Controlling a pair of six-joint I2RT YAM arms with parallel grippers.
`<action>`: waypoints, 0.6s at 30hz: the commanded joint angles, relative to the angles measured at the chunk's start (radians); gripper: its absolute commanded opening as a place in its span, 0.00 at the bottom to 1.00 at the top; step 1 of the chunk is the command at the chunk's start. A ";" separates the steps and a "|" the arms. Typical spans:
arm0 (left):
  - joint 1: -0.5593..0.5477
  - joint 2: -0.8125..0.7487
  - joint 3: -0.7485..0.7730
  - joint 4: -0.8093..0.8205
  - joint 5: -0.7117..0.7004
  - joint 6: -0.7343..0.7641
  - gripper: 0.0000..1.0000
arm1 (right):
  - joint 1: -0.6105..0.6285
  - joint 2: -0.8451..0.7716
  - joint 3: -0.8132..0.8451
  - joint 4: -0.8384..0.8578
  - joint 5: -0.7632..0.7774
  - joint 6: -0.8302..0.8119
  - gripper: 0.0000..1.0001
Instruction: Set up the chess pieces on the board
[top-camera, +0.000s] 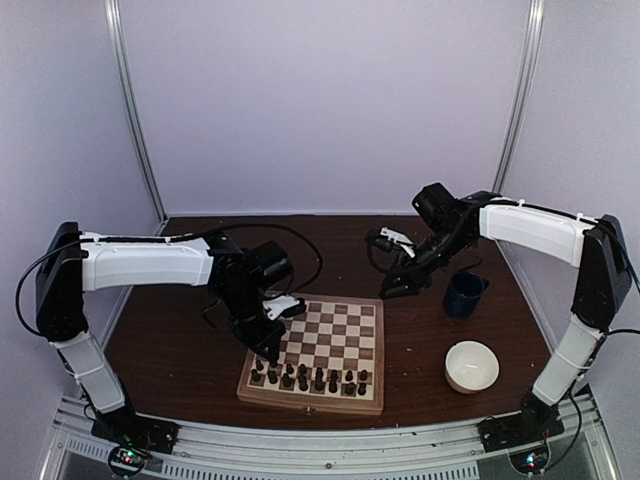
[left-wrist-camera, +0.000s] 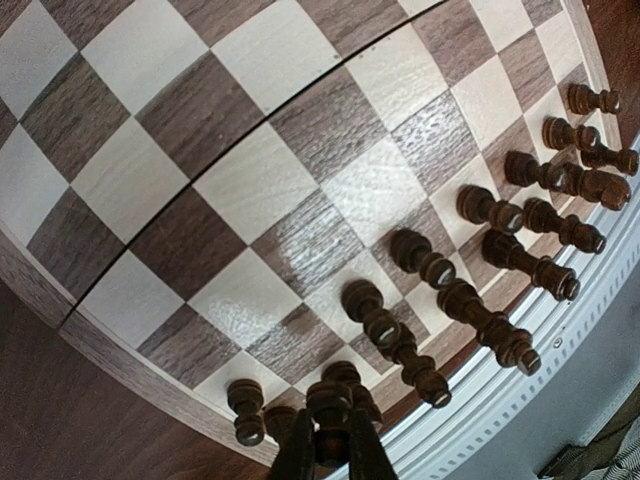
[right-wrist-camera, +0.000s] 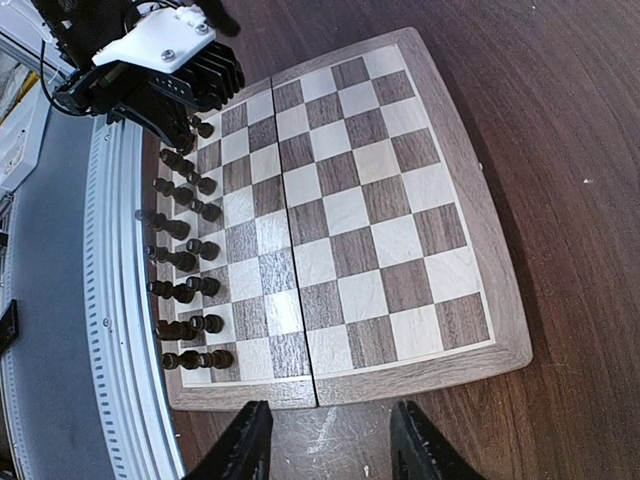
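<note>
Top view: board (top-camera: 340, 325) mid-table; chess pieces (top-camera: 318, 379) fill its two near rows.
Left wrist view: left gripper (left-wrist-camera: 331, 435) pinches a piece second from the end.
Right wrist view: right gripper (right-wrist-camera: 330, 448) spread, empty, just off the board's edge.

Soft, even light is coming from overhead; glare is streaking the board (left-wrist-camera: 300, 190); left wrist view is bowing at edges; top view is looking slightly soft.

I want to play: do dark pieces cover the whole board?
No, the small dark brown chess pieces stand only in two rows along one edge of the checkered wooden board.
</note>
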 joint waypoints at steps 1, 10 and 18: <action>-0.002 0.023 0.032 0.007 -0.010 0.017 0.06 | 0.004 0.002 -0.009 0.001 0.014 -0.012 0.44; -0.002 0.064 0.042 0.018 -0.004 0.015 0.06 | 0.003 0.002 -0.008 0.002 0.015 -0.012 0.44; -0.002 0.090 0.049 0.020 -0.011 0.013 0.09 | 0.003 -0.004 -0.013 0.006 0.017 -0.013 0.44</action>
